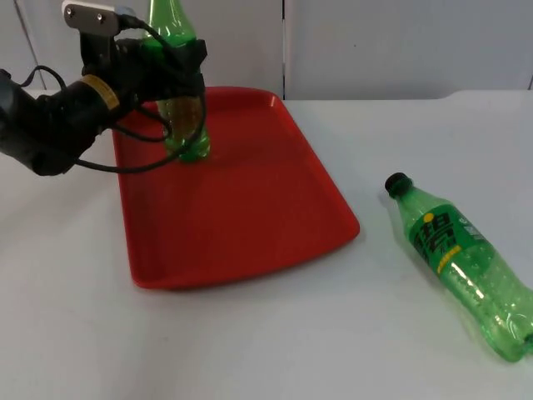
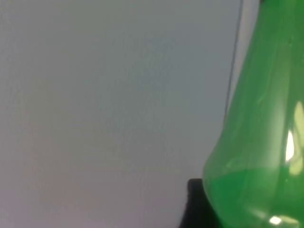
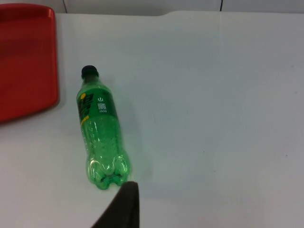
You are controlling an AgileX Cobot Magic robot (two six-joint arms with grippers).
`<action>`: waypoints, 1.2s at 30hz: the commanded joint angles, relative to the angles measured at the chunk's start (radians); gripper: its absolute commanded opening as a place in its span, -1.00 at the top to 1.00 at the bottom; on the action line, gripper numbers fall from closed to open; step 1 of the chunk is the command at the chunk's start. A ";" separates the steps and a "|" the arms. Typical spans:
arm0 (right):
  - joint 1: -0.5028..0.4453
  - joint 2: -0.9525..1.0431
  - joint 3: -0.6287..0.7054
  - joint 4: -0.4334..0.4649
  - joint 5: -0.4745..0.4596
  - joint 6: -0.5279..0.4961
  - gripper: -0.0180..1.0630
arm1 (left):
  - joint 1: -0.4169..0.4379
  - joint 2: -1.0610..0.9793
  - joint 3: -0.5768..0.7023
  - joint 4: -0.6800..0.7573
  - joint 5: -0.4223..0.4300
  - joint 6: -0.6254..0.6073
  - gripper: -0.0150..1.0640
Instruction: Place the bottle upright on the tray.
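The left gripper (image 1: 179, 62) is clamped around the upper body of a green plastic bottle (image 1: 185, 125), which stands upright with its base on the red tray (image 1: 250, 200), near the tray's far left corner. A second green bottle (image 1: 462, 262) with a black cap lies on its side on the white table (image 1: 266, 342), well apart from the tray, cap toward the partition wall. The right arm waits; its black fingertip (image 3: 124, 206) hangs high above the table.

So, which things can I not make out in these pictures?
- Upright bottle on the red tray: in the top view its cap is cut off by the picture edge.
- Left claw: the wrist blocks its fingers.
- Lying bottle: label text too small.
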 commanded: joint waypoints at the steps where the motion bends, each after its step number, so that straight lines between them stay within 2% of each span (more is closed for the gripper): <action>1: -0.011 -0.003 -0.001 0.002 -0.007 -0.008 -0.98 | 0.002 0.004 -0.005 0.020 -0.040 0.001 -0.20; 4: -0.011 -0.003 -0.001 0.002 -0.007 -0.008 -0.98 | 0.002 0.004 -0.005 0.022 -0.074 0.001 -0.52; 6: -0.011 -0.003 -0.001 0.002 -0.007 -0.008 -0.98 | 0.002 0.004 -0.005 0.022 -0.080 0.001 -0.56; 17: -0.011 -0.003 -0.001 0.002 -0.007 -0.008 -0.98 | 0.002 0.004 -0.003 0.052 -0.073 -0.029 -0.57; 24: -0.011 -0.003 -0.001 0.002 -0.007 -0.008 -0.98 | 0.005 0.004 -0.003 0.185 -0.073 -0.055 -0.57; 33: -0.011 -0.003 -0.001 0.002 -0.007 -0.008 -0.98 | 0.072 0.004 -0.003 0.260 -0.065 -0.110 -0.57; 36: -0.011 -0.003 -0.001 0.002 -0.007 -0.008 -0.98 | 0.113 0.004 -0.003 0.375 -0.077 -0.146 -0.57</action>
